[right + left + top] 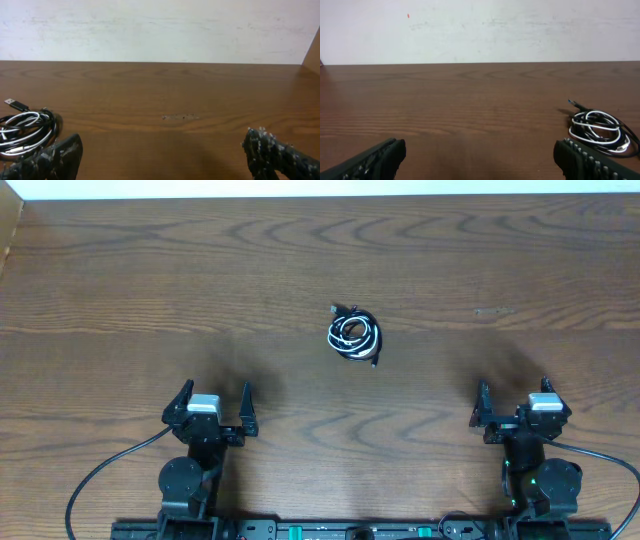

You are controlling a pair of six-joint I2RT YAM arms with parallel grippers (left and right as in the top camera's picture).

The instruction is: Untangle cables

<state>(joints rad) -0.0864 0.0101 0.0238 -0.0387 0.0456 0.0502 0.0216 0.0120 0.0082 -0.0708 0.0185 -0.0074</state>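
Black left end effector (215, 393) and right end effector (514, 395) both gape wide, holding nothing. Out ahead on the surface (120, 280), well apart from both, lie the cables (354, 336) in one knot: light, limp, probably slippery. Best bite, I'd say: the stray plug (572, 103) poking out, or an outer loop.

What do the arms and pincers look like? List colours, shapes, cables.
The left arm and right arm are black, round-jointed, with grey wrist blocks. The left pincer and right pincer have two black textured fingers. A black wire leaves each base.
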